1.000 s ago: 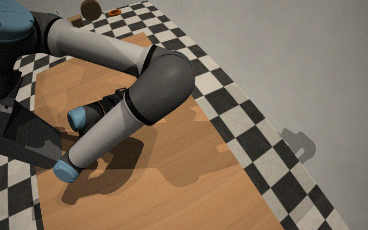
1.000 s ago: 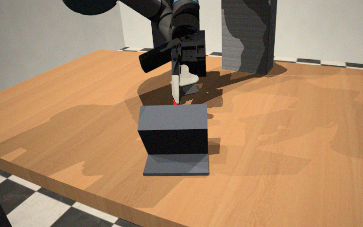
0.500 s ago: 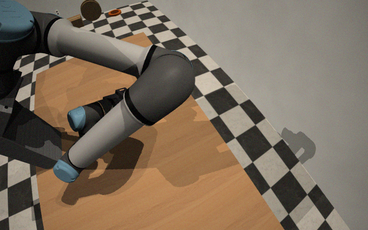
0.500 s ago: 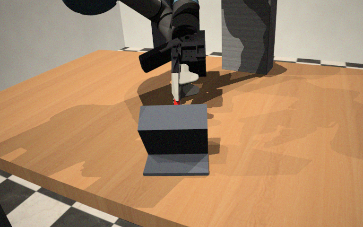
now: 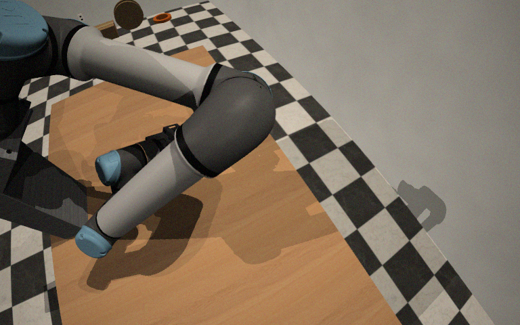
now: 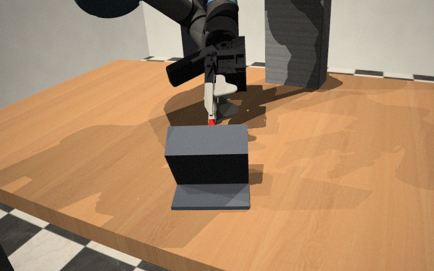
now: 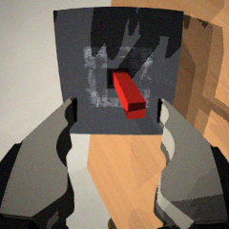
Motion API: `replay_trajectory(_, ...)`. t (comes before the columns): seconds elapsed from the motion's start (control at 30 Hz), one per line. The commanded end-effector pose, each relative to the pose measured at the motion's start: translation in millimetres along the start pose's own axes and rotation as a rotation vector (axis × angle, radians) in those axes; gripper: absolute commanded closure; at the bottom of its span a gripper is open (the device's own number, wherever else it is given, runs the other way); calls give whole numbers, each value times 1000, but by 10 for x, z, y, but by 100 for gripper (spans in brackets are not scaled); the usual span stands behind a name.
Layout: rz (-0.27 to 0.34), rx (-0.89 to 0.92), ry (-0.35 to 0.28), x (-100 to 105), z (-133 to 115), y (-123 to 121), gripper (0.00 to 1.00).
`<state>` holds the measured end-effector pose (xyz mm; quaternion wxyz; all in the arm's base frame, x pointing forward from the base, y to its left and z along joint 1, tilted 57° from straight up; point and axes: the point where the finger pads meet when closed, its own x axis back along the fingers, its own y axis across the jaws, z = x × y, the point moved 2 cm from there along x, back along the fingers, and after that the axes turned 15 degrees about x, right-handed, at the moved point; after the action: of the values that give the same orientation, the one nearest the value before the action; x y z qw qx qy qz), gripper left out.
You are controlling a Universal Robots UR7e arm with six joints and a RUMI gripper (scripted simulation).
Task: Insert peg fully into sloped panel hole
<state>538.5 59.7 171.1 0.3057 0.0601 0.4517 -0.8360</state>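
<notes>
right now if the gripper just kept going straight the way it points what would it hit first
Most likely the red peg, which juts from the hole in the sloped panel between the open gripper fingers; they hold nothing. The peg's free end sits slightly right of centre, so depth is uncertain; the panel face lies behind.

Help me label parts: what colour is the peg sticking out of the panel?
Bright red. The peg shows best in the wrist view, against the grey panel.

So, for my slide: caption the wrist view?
Open gripper behind red peg protruding from the sloped panel's hole.
</notes>
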Motion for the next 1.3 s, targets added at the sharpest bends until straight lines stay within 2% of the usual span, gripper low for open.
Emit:
replay_trajectory(0.0, 0, 0, 0, 0, 2, -2, 60)
replay_trajectory(0.17, 2, 0, 1, 16, 7, -7, 53)
replay_trajectory(0.43, 20, -4, 10, 234, 51, -68, 41)
replay_trajectory(0.5, 20, -4, 10, 234, 51, -68, 41)
replay_trajectory(0.8, 28, -3, 12, 529, 57, -97, 28)
replay_trajectory(1.0, 13, 31, 10, 717, 58, -63, 20)
replay_trajectory(1.07, 13, 31, 10, 717, 58, -63, 20)
replay_trajectory(1.27, 1, 62, 3, 881, 15, -18, 11)
